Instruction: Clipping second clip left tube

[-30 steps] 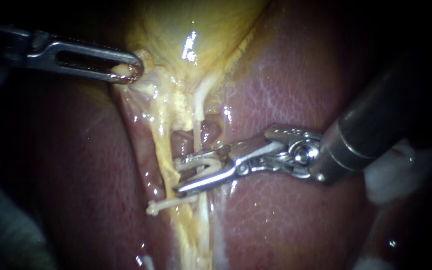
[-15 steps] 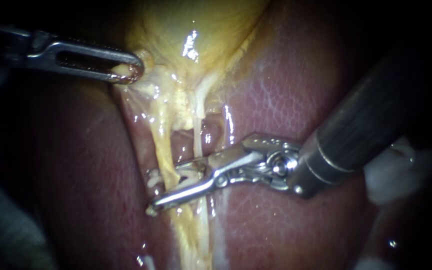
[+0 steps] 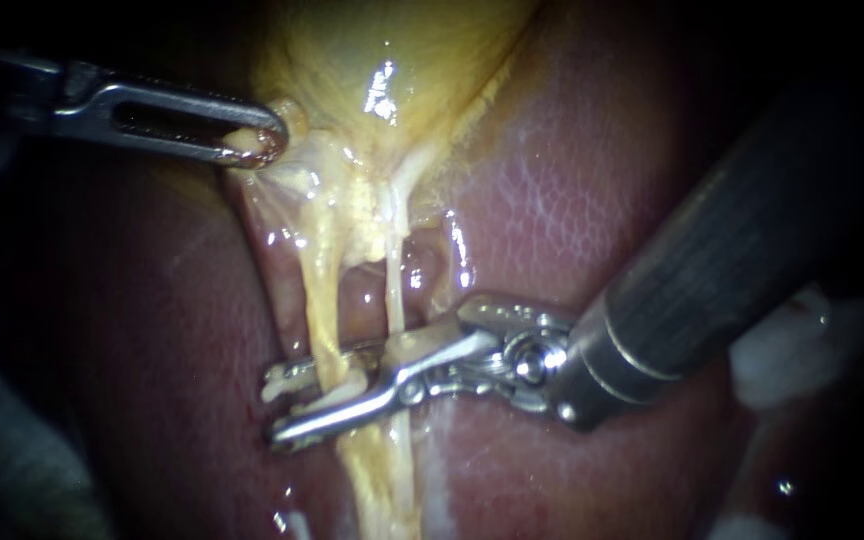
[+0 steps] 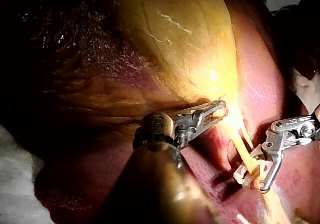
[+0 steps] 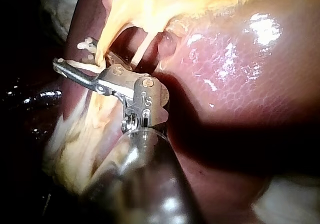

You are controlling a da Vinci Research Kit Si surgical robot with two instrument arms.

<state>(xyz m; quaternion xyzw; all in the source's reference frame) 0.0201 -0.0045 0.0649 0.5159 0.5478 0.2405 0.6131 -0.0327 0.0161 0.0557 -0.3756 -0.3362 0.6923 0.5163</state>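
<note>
**Right jaws astride the left tube, clip loaded**

Your right instrument [image 3: 287, 405] comes in from the right across the liver [image 3: 572, 200]. Its jaws stand apart and grasp a white clip [image 3: 282, 378] between them.

The left tube [image 3: 320, 310] is a yellow strand running down from the gallbladder [image 3: 392, 60]. It passes through the gap between the two jaws, so the clip sits on both sides of it. The clip's legs are not pressed together, and a gap shows between them beyond the tube. The right wrist view agrees: the yellow strand crosses between the jaw tips.

The right tube [image 3: 393, 290] is thinner and paler and runs just beside the left tube. It meets the right instrument nearer the hinge. You cannot tell from these views whether it lies behind the jaws or between them.

Your left instrument [image 3: 257, 145] enters from the upper left. Its slotted jaws are clenched on a fold of yellow tissue at the narrow end of the gallbladder. This grip is above both tubes and well apart from the right instrument. The left wrist view shows the same grip, just where the strands begin.
</note>
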